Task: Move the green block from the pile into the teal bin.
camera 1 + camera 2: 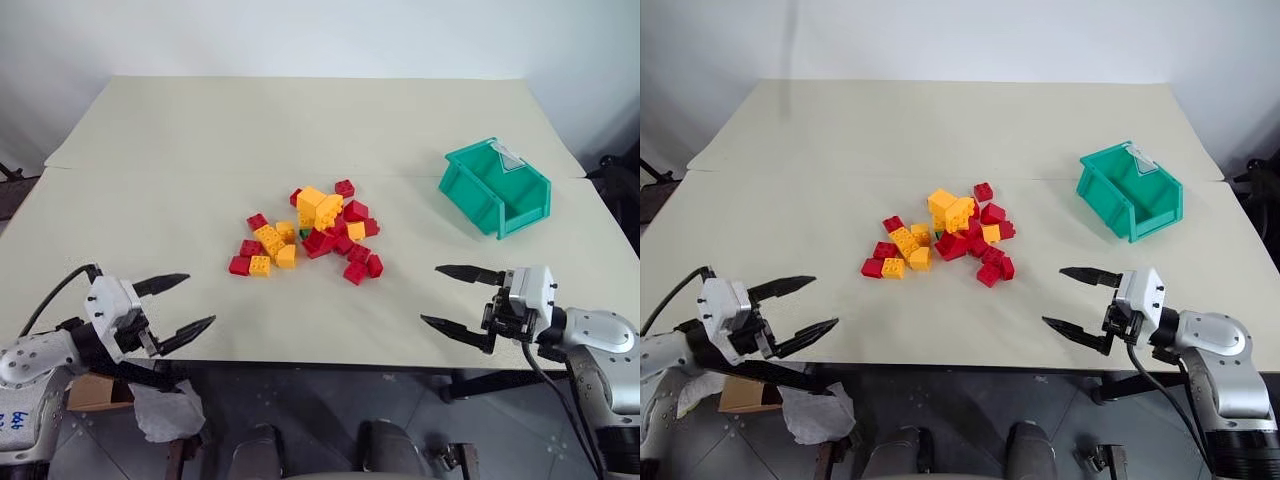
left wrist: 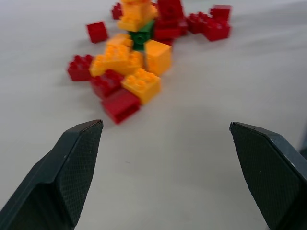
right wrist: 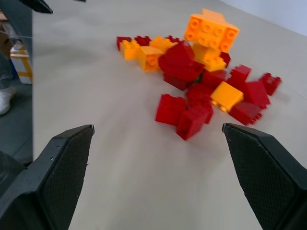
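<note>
Nothing readable out here: the teal bin's (image 1: pixel 494 187) clear label holder (image 1: pixel 510 155) looks blank, the bricks of the pile (image 1: pixel 310 235) carry no lettering, and blue handwriting on the left arm's (image 1: pixel 20 415) casing is illegible.

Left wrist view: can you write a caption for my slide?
Open left hand faces the pile of red and yellow bricks, the green block tucked among them.

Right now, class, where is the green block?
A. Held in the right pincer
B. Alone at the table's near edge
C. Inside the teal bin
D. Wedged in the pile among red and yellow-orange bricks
D: the green block sits wedged in the pile between yellow-orange and red bricks, while the teal bin holds no block and both pincers are open and hold nothing.
</note>
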